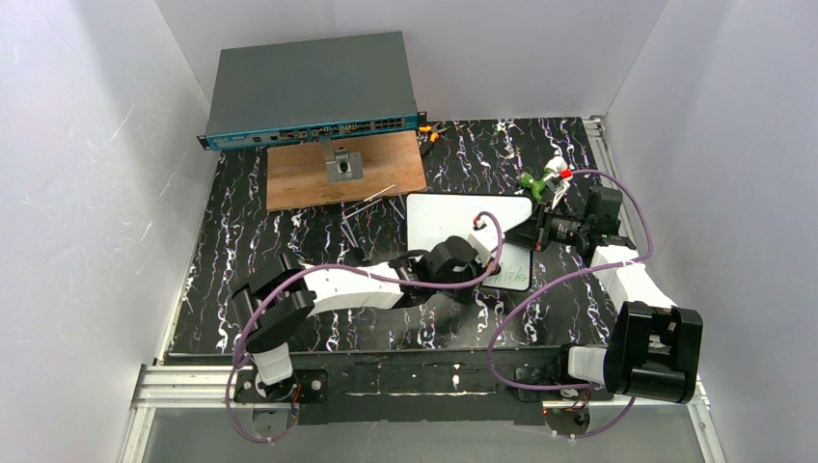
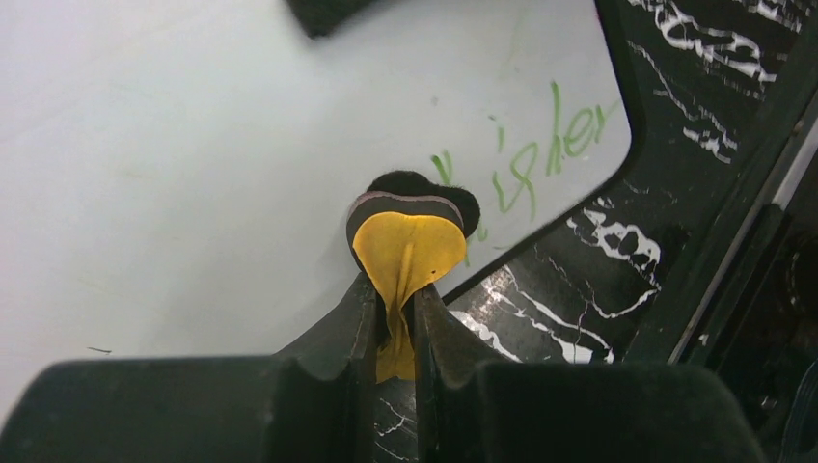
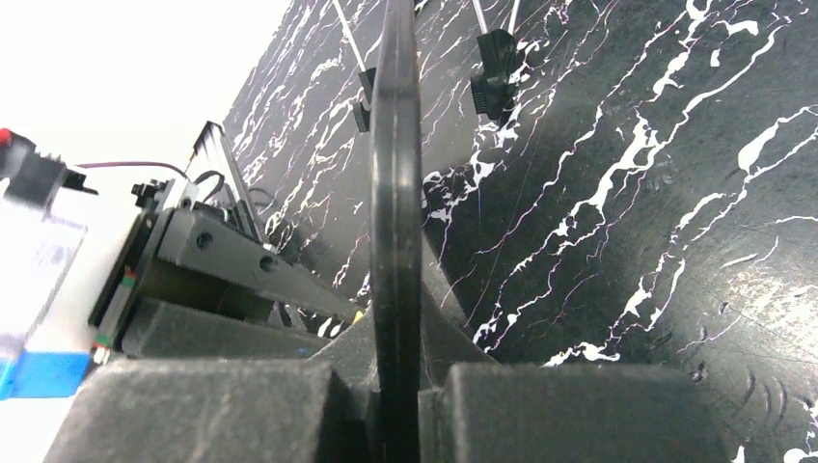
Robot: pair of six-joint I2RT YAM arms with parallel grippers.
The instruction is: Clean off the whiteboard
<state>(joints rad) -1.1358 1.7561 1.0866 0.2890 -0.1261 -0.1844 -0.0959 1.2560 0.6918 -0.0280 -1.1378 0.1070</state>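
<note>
The whiteboard (image 1: pixel 439 217) is held up above mid-table, mostly white, with green handwriting (image 2: pixel 540 154) left near its right corner. My left gripper (image 1: pixel 485 262) reaches over the board and is shut on a small eraser (image 2: pixel 405 231), which has a yellow back and a black felt face. The eraser's tip touches the board (image 2: pixel 193 145) just left of the green marks. My right gripper (image 1: pixel 526 231) is shut on the board's right edge. In the right wrist view that black rim (image 3: pixel 395 193) stands edge-on between the shut jaws of the right gripper (image 3: pixel 395 318).
A grey network switch (image 1: pixel 309 87) sits at the back, with a brown wooden panel (image 1: pixel 289 178) carrying a metal bracket (image 1: pixel 344 166) in front of it. A thin wire stand (image 1: pixel 371 207) lies left of the board. A green-and-white object (image 1: pixel 540 178) and orange-handled pliers (image 1: pixel 431 130) lie behind it.
</note>
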